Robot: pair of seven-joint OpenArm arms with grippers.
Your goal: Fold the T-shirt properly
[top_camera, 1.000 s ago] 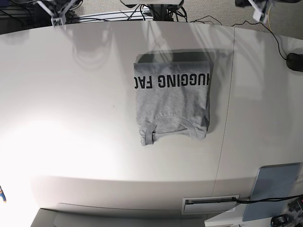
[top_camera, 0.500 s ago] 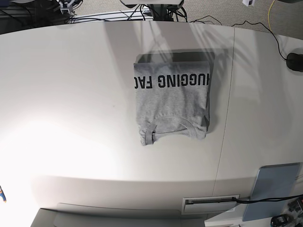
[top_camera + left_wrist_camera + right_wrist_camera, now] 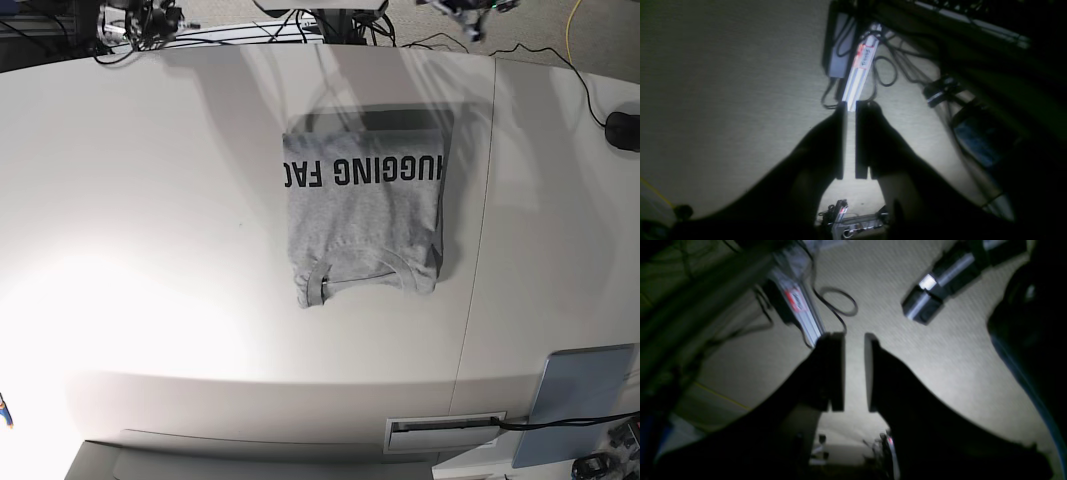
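Note:
The T-shirt (image 3: 362, 215) lies folded into a neat grey rectangle on the middle of the white table (image 3: 150, 200). Its black lettering faces up and its ribbed collar is at the near edge. Both grippers hang beyond the table's far edge, away from the shirt. My left gripper (image 3: 850, 105) points at the carpet, jaws a narrow slit apart with nothing between them; the base view shows it as a blur (image 3: 462, 14) at top right. My right gripper (image 3: 853, 336) is also over the floor, with a slightly wider empty gap; the base view has it at top left (image 3: 140, 16).
A black round object (image 3: 625, 130) with a cable sits at the table's right edge. A grey-blue panel (image 3: 580, 400) leans at the near right corner. A power strip (image 3: 860, 66) and looped cables (image 3: 836, 303) lie on the carpet beneath the grippers.
Along the far edge, the left arm has swung inward toward the middle and the right arm has shifted a little. The T-shirt has not moved.

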